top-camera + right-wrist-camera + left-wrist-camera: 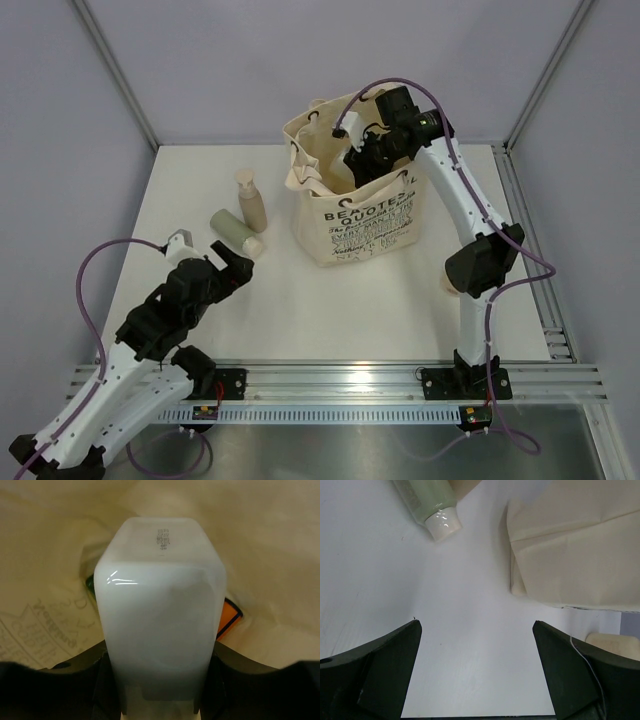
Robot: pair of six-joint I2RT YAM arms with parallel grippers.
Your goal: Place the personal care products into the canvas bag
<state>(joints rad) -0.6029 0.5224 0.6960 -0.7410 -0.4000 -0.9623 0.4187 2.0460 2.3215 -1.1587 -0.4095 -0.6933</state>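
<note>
While the right hand [372, 150] grips a white bottle [160, 620] inside the canvas bag [365, 225], upper centre, the left hand [230, 266] gapes empty, lower left.

bag [365, 225]: cream cloth, matt, creased, printed in black ink
white bottle [160, 620]: frosted plastic, smooth, slight gloss
tube [427, 497]: pale green plastic, glossy; cap white, shiny
pump bottle [251, 208]: beige plastic, matt
table [300, 310]: white, smooth, matt
left fingers [375, 675]: black plastic, matt
rail [340, 380]: bare metal, ribbed

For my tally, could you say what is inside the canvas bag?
A white bottle in the right gripper; green bit and orange bit behind it; the rest is hidden.
</note>
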